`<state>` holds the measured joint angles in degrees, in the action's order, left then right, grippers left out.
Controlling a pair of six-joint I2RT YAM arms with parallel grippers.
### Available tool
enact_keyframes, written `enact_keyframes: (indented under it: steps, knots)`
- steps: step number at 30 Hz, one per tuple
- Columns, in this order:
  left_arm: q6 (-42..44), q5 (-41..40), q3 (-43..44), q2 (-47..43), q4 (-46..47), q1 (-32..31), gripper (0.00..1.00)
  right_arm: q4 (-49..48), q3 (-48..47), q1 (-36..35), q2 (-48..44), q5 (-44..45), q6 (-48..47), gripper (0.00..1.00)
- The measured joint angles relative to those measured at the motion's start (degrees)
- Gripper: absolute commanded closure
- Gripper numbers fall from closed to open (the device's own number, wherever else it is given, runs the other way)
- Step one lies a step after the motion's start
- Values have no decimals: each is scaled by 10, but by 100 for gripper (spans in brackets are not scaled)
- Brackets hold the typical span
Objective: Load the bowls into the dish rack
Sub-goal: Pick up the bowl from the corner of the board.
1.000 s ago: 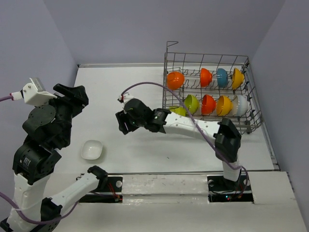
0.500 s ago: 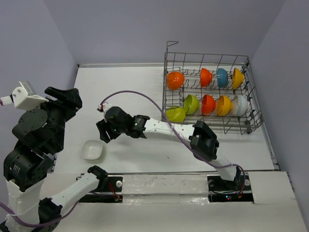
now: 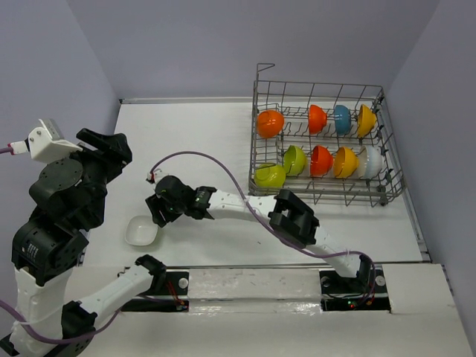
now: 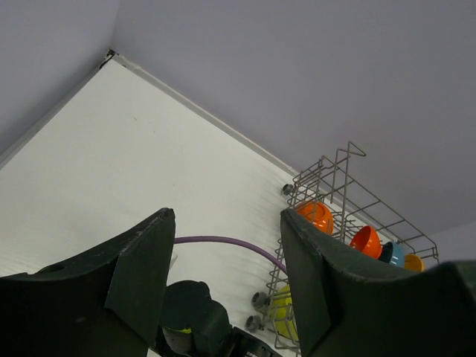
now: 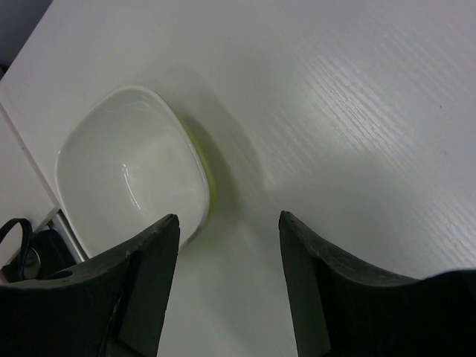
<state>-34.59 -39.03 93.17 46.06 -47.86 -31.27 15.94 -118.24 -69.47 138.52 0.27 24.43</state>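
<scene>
White bowl (image 3: 141,230) is sitting at seven o'clock on the table (image 3: 208,134), and the right gripper (image 3: 159,212), jaws spread, is hovering just off its one o'clock, needing one finger inside the rim and one outside before hauling toward the dish rack (image 3: 318,84) at two o'clock.

Both my arms share one livery: white tubular links between chunky black joint housings. At the left of the overhead frame, the left arm (image 3: 56,223) is topped by a boxy white wrist camera (image 3: 46,139). A purple cable (image 3: 186,155) loops off the right arm (image 3: 227,204) at mid-frame. The left gripper (image 4: 227,219) and right gripper (image 5: 228,219) have broad, matte black, wedge-shaped fingers.
</scene>
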Motion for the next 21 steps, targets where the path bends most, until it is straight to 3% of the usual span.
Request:
enact_keyframes:
  steps: [16, 21]
  knots:
    - [0, 5, 0, 0, 0, 0, 33, -1, -68, -5, 44, 3, 9, 41]
    - [0, 7, 0, -1, 0, 0, 33, -1, -77, -13, 66, 3, 9, 47]
